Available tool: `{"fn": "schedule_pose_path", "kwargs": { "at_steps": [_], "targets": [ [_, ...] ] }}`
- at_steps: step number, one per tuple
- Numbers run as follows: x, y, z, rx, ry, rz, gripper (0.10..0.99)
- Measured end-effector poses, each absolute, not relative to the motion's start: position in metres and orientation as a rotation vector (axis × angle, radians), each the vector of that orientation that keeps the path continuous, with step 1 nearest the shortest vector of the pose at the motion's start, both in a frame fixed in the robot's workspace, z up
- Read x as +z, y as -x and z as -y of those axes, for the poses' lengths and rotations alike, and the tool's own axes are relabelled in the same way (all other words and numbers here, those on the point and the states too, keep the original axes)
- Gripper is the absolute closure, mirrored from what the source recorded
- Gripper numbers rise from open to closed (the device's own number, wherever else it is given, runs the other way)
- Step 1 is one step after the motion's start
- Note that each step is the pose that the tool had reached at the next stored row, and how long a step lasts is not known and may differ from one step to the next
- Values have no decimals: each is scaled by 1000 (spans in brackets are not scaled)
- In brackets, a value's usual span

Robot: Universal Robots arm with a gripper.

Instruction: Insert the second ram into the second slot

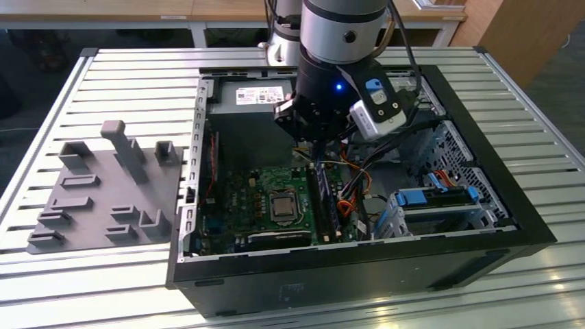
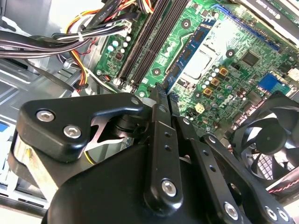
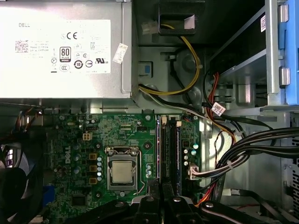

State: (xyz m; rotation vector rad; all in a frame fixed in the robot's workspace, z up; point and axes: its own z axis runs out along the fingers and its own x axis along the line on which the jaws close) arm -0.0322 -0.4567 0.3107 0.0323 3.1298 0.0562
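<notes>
End effector (image 2: 163, 93) fingers are pinched together on the end of the second ram (image 2: 186, 57). It seems held edge-up above the motherboard. Likely light, stiff, brittle: grip its top edge, not chips.

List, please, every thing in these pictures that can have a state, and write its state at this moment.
computer case: open, side panel off, lying on its side.
second ram: gripped, upright above the motherboard, not yet seated in a slot.
gripper: inside the computer case, jaws shut on the second ram.
processor socket: filled, retention frame closed.
arm's blue light: lit.
</notes>
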Motion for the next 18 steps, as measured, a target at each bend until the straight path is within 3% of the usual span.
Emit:
{"fn": "schedule_pose_path", "kwargs": {
  "at_steps": [18],
  "targets": [
    [301,32,457,56,-32,-3130,949]
  ]
}}
